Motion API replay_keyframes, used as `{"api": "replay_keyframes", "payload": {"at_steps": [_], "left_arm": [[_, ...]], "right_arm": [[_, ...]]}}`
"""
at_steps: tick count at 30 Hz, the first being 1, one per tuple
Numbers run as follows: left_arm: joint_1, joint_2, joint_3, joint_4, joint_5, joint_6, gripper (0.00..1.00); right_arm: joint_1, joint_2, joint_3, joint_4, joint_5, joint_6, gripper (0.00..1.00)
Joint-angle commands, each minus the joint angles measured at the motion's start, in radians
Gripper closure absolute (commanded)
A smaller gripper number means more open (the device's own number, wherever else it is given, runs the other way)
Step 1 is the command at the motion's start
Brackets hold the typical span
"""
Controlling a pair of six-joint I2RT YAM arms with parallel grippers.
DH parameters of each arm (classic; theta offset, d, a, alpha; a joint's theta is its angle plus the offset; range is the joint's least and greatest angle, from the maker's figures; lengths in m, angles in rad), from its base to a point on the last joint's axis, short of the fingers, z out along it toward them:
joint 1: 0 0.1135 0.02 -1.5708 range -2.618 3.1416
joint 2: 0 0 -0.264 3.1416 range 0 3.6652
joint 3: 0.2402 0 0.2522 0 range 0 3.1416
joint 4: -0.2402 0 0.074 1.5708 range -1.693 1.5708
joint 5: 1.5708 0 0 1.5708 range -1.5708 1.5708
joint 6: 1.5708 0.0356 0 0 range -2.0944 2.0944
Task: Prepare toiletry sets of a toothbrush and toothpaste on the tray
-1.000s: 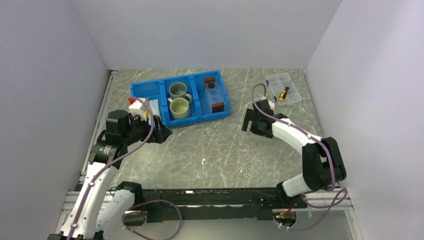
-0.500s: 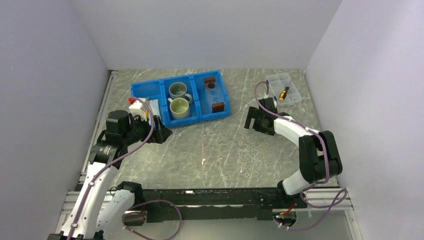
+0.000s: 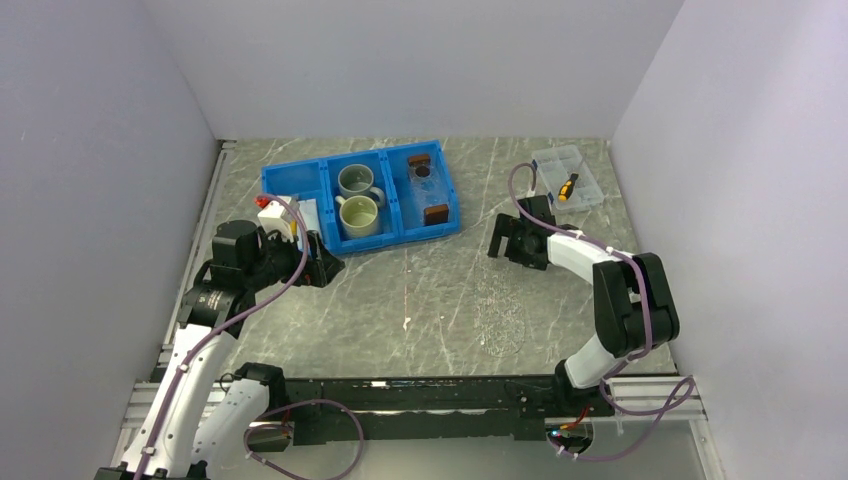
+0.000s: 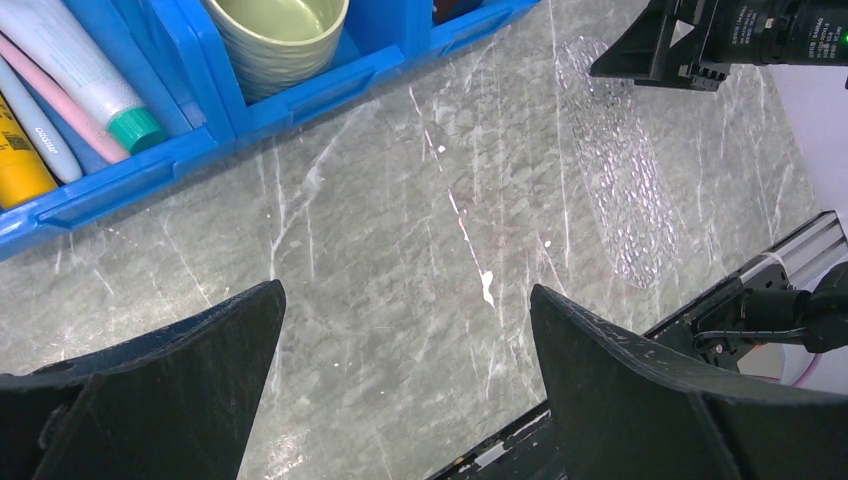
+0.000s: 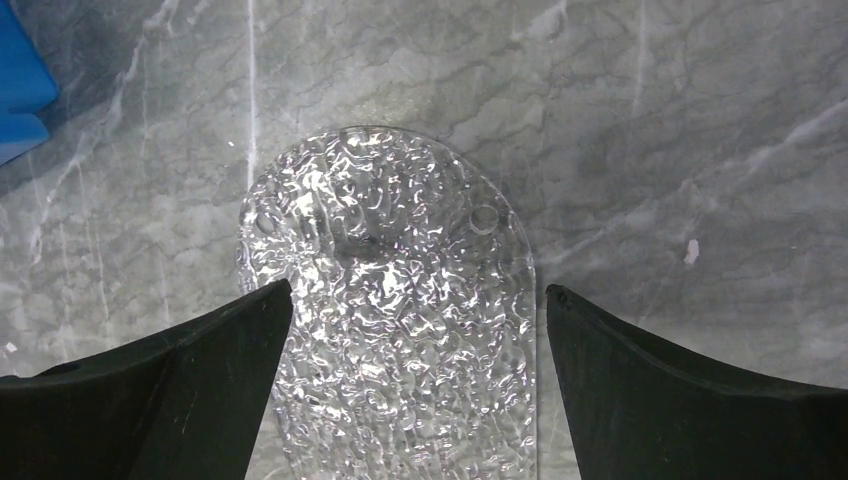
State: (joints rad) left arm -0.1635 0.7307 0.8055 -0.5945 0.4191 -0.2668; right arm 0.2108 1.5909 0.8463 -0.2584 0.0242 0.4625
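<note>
Now | L fingers (image 4: 150,395) wide | R fingers (image 5: 150,390) wide | toothpaste (image 4: 72,62) in bin (image 4: 300,97)

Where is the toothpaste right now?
In the left wrist view, the toothpaste lies at top left, in the end compartment of the blue bin. It is beside a pink stick, one wall away from the pale green mug.

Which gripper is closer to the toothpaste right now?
Left. The left gripper hovers open in front of the blue bin compartment holding the toothpaste; the right gripper is out past the bin's opposite end.
</note>
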Motion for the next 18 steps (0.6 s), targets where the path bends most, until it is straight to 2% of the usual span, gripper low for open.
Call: {"api": "replay_keyframes", "payload": {"at_steps": [1,9,18], "left_arm": [[-0.003,-0.004,0.0,0.034,0.009,0.007,0.01],[-0.002,-0.004,0.001,0.033,0.007,0.008,0.01],[-0.002,-0.005,0.003,0.03,0.001,0.009,0.01]], "right_arm": [[-0.004,0.021,0.019,0.047,-0.062,-0.014,0.0],[0.026,0.048,0.027,0.067,-0.137,-0.037,0.0],[0.159,0.089,0.079,0.063,-0.125,-0.063,0.0]]}}
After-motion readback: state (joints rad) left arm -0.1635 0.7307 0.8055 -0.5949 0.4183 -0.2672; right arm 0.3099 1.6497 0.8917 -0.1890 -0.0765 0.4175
